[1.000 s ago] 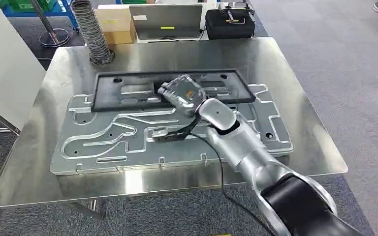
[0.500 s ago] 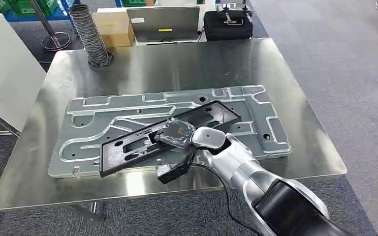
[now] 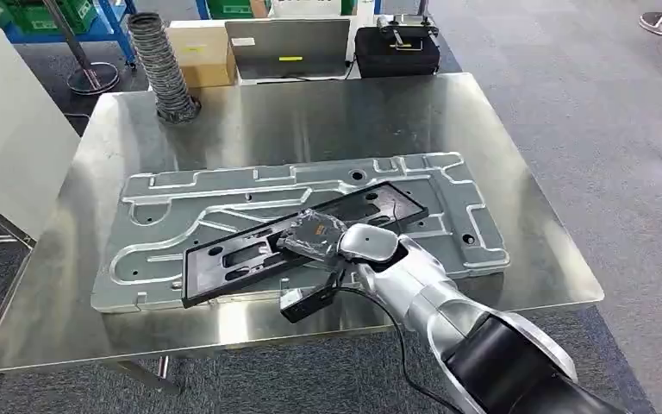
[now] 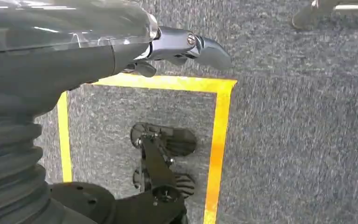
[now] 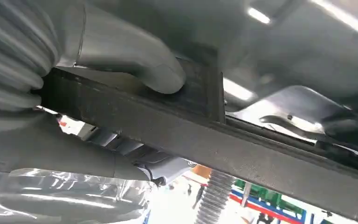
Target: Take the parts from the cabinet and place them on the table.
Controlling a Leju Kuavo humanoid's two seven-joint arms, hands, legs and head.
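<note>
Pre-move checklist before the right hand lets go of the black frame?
1. Right hand grips black frame: ok, thumb pressed on its edge.
2. Frame over the silver plate: ok.
3. Frame lying flat: cannot tell; it sits skewed across the plate.
4. Frame's near corner inside the table edge: ok.
5. Left hand out of the way: ok, hanging above the floor.
6. Cable clear of the frame: ok.

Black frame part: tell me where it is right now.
In the head view the black frame part lies slanted over the near side of the silver plate on the steel table, gripped by the right hand.
</note>
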